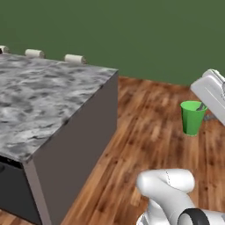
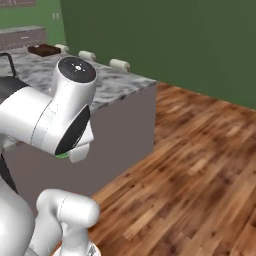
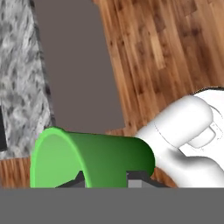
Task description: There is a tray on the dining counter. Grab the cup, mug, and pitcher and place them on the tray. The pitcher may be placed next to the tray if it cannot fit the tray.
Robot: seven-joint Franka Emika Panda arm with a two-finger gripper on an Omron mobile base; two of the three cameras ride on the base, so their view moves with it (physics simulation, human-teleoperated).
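The green cup [image 1: 192, 116] hangs upright in the air above the wooden floor, to the right of the dining counter [image 1: 39, 101] and well clear of its corner. My gripper [image 1: 201, 107] comes in from the right and is shut on the cup's rim. In the hand view the cup [image 3: 96, 159] lies across the bottom with one fingertip [image 3: 138, 177] outside its wall. A green sliver of the cup [image 2: 62, 156] peeks out under my arm. Far back on the counter [image 2: 115, 82] sits the dark brown tray [image 2: 44, 49]. The mug and pitcher are out of view.
Three pale rolls [image 1: 74, 58] line the counter's far edge. The counter's grey side panel [image 1: 79, 149] drops to the wood floor [image 1: 149, 132], which stretches open to the right up to a green wall [image 1: 132, 30]. My own arm link [image 2: 55, 115] blocks much of the right base view.
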